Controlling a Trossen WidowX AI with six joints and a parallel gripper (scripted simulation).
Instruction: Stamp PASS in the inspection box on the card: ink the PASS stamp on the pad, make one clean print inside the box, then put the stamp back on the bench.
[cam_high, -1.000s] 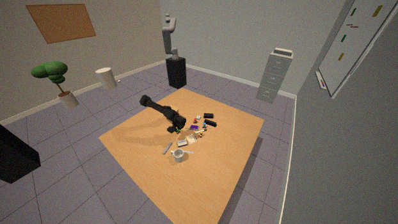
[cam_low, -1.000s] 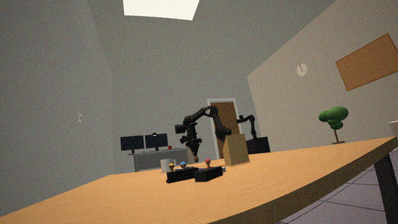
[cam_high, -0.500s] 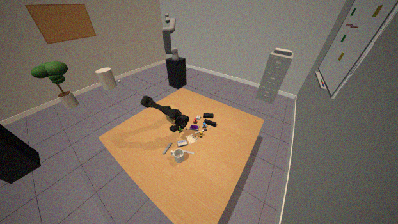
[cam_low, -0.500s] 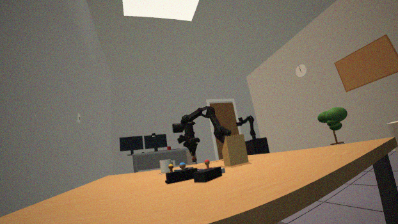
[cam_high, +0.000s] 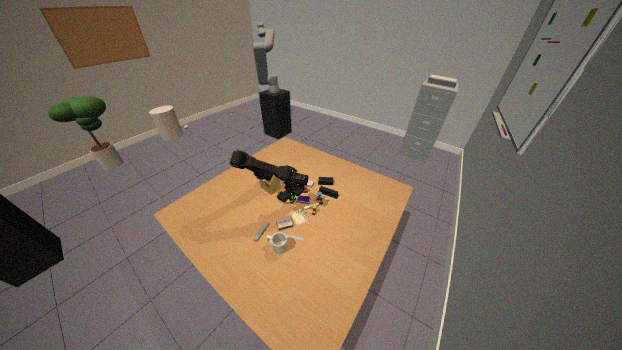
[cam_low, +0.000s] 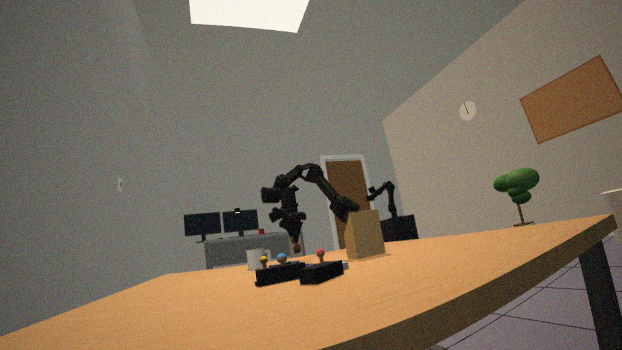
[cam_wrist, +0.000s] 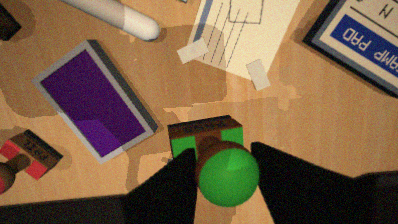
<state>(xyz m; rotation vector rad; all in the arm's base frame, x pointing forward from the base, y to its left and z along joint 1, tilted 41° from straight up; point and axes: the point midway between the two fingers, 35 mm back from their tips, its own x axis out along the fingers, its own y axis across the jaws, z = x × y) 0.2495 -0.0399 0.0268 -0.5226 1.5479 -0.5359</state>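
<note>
My gripper (cam_wrist: 223, 153) (cam_low: 296, 243) is shut on the green-knobbed stamp (cam_wrist: 229, 177), whose brown and green block hangs above the bench; its lettering is not readable. The purple ink pad (cam_wrist: 92, 100) (cam_high: 303, 199) lies open to the left of the held stamp in the wrist view. The card (cam_wrist: 270, 32) (cam_high: 300, 216) is taped down beyond the stamp, at the top of the wrist view. Its box outline (cam_wrist: 245, 22) is partly cut off by the frame edge; no print shows in the visible part. The underside of the stamp is hidden.
A red stamp (cam_wrist: 47, 156) stands left of the gripper. The blue-labelled pad lid (cam_wrist: 367, 42) (cam_high: 285, 224) lies right of the card. A white marker (cam_wrist: 135, 24), a mug (cam_high: 279, 243) (cam_low: 254, 259), blue and yellow stamps, black blocks and a tan block (cam_low: 365, 235) are also on the bench.
</note>
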